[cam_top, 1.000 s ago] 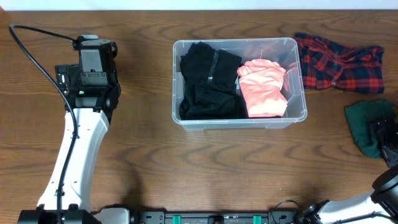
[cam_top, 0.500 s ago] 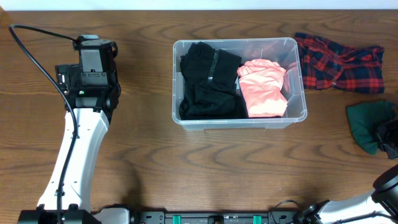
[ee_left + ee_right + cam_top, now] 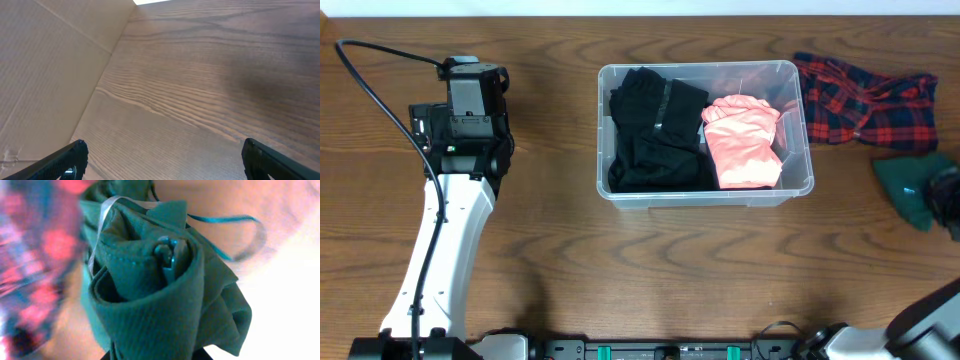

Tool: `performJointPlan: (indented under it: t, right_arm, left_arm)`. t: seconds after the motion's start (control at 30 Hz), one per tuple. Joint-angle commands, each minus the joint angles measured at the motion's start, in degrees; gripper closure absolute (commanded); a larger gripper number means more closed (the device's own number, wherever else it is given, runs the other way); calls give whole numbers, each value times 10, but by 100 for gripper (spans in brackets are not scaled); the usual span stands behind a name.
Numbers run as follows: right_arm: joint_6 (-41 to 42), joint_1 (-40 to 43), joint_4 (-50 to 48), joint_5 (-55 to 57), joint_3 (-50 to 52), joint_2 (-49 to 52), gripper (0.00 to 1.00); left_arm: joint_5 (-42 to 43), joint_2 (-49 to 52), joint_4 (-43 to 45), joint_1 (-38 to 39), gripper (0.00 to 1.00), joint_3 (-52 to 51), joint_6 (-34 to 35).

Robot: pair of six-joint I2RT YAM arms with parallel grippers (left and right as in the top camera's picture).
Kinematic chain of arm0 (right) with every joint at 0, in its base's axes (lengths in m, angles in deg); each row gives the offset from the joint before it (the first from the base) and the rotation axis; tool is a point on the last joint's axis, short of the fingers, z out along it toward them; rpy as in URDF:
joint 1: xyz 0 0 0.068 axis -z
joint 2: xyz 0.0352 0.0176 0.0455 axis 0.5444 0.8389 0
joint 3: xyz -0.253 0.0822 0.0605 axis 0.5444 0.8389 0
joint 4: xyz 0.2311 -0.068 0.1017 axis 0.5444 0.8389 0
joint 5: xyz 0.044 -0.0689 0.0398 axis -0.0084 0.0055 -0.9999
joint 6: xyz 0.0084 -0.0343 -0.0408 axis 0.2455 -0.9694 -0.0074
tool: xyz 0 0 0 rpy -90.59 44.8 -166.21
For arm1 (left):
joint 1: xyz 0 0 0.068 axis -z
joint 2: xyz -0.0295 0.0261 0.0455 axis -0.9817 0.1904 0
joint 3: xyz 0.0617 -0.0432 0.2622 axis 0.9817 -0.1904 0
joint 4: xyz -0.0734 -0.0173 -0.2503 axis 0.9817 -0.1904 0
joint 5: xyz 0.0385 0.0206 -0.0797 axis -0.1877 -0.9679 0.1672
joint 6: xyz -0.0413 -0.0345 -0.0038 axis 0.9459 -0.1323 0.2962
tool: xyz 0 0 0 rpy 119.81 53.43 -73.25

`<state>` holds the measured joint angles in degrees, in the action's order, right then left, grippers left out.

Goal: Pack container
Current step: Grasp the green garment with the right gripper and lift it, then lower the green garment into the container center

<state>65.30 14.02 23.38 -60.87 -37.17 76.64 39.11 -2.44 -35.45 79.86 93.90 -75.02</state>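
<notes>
Clear, round-cornered container (image 3: 700, 197) toward far edge, holding black clothes (image 3: 655, 135), pink garment (image 3: 745, 145). Left gripper (image 3: 165, 150) splayed; right gripper (image 3: 948, 195) clamping green cloth (image 3: 150, 290).

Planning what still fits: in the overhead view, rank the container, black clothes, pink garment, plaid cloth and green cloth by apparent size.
1. container
2. black clothes
3. plaid cloth
4. pink garment
5. green cloth, partly hidden
</notes>
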Motion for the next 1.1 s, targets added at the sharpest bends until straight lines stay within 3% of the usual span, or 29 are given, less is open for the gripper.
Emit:
performJointPlan:
  t: [0.0, 0.33, 0.53, 0.67, 0.83, 1.07]
  right_arm:
    - [-13, -50, 6, -45, -31, -73, 99]
    - [22, -279, -72, -66, -37, -200, 99]
    - [21, -418, -114, -53, -37, -188, 99]
    - [-33, -500, -137, -53, -37, -160, 99]
    - [-105, -569, -129, -53, -37, -120, 99]
    - [-150, -597, -96, -80, -37, -70, 99]
  left_arm:
    - [-5, 3, -2, -2, 2, 10, 1]
    - [-5, 3, -2, -2, 2, 10, 1]
    - [-5, 3, -2, -2, 2, 10, 1]
    - [-5, 3, -2, -2, 2, 10, 1]
    - [-5, 3, -2, -2, 2, 10, 1]
    - [-5, 3, -2, -2, 2, 10, 1]
